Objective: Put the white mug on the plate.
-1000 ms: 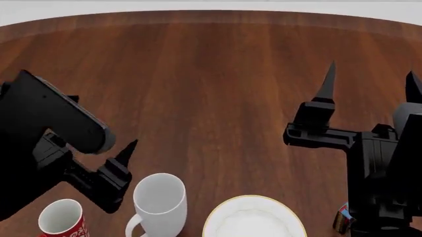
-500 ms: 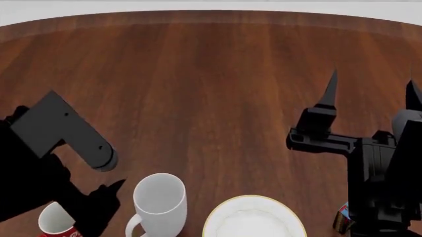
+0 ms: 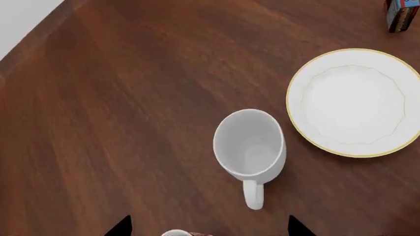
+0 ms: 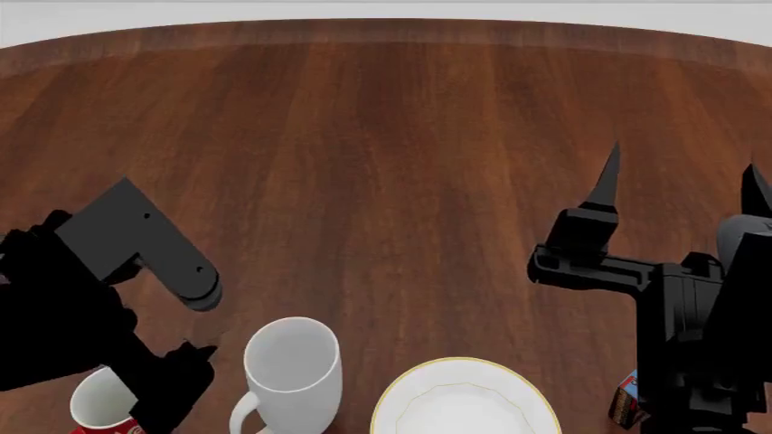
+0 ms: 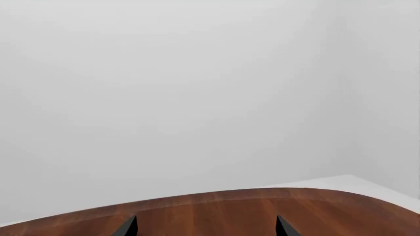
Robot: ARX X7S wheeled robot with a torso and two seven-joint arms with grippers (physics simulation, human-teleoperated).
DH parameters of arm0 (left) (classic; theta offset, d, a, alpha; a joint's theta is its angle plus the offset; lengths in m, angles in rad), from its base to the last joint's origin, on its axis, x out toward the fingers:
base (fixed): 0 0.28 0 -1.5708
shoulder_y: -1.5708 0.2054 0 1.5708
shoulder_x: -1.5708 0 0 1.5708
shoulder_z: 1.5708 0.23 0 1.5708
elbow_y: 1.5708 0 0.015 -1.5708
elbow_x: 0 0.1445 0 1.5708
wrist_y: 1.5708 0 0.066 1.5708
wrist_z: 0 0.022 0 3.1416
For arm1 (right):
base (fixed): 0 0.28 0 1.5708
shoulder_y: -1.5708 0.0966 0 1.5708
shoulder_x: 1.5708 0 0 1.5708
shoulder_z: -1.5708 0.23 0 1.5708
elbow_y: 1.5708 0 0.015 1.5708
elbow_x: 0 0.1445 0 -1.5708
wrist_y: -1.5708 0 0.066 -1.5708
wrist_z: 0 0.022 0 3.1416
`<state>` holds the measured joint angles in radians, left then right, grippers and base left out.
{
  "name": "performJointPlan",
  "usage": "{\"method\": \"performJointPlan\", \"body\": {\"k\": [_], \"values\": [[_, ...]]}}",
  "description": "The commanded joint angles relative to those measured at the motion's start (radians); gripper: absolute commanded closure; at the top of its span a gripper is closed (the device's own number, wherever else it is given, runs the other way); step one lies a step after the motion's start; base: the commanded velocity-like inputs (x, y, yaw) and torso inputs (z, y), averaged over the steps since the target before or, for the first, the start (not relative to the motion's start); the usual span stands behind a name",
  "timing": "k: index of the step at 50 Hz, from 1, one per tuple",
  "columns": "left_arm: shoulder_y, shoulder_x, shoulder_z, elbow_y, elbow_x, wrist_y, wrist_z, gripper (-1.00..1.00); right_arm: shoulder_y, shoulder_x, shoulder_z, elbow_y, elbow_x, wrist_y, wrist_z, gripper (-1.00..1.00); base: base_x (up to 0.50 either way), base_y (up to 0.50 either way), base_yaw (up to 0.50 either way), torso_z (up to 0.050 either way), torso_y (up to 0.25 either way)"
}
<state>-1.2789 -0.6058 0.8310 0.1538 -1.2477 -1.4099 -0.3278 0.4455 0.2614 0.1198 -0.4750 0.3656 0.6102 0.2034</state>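
1. Left gripper point(image 3: 206, 227) hangs above the table point(image 4: 386, 136), jaws spread wide, nothing between them.
2. Mug point(image 3: 250, 145) stands upright just ahead of those fingertips, handle turned back toward the gripper, untouched.
3. Plate point(image 3: 355, 102) lies bare beyond the mug, off toward the right arm's side, near but apart.
4. Red mug point(image 4: 107, 402) sits right under the left gripper, mostly hidden.
5. Right gripper point(image 4: 682, 176) is held up, fingers parted and empty, well away from both.
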Motion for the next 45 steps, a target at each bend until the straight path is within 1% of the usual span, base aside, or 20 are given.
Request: {"method": "performJointPlan", "body": {"k": [1, 6, 7, 10, 11, 13, 26, 45], "values": [[-0.027, 0.012, 0.100, -0.076, 0.107, 0.062, 0.120, -1.00, -0.008, 0.001, 0.001, 0.016, 0.002, -0.015, 0.002, -1.00, 0.00, 0.00, 0.00, 0.000, 0.000], [-0.042, 0.024, 0.114, -0.105, 0.121, 0.074, 0.146, -1.00, -0.015, 0.001, 0.004, 0.020, 0.005, -0.024, 0.001, -1.00, 0.00, 0.00, 0.00, 0.000, 0.000], [-0.069, 0.031, 0.114, -0.120, 0.117, 0.059, 0.157, -1.00, -0.016, 0.001, 0.004, 0.021, 0.006, -0.026, 0.000, -1.00, 0.00, 0.00, 0.00, 0.000, 0.000], [-0.049, 0.036, 0.129, -0.133, 0.141, 0.091, 0.166, -1.00, -0.019, 0.001, 0.005, 0.023, 0.007, -0.029, 0.000, -1.00, 0.00, 0.00, 0.00, 0.000, 0.000], [-0.077, 0.043, 0.130, -0.148, 0.139, 0.077, 0.180, -1.00, -0.019, 0.002, 0.004, 0.023, 0.008, -0.029, 0.000, -1.00, 0.00, 0.00, 0.00, 0.000, 0.000], [-0.092, 0.051, 0.138, -0.170, 0.147, 0.083, 0.203, -1.00, -0.021, 0.003, 0.005, 0.021, 0.010, -0.030, 0.000, -1.00, 0.00, 0.00, 0.00, 0.000, 0.000], [-0.102, 0.092, 0.204, -0.251, 0.212, 0.143, 0.280, -1.00, -0.038, 0.004, 0.014, 0.033, 0.016, -0.050, -0.001, -1.00, 0.00, 0.00, 0.00, 0.000, 0.000], [-0.100, 0.146, 0.264, -0.368, 0.279, 0.232, 0.371, -1.00, -0.055, 0.003, 0.019, 0.053, 0.023, -0.075, 0.000, -1.00, 0.00, 0.00, 0.00, 0.000, 0.000]]}}
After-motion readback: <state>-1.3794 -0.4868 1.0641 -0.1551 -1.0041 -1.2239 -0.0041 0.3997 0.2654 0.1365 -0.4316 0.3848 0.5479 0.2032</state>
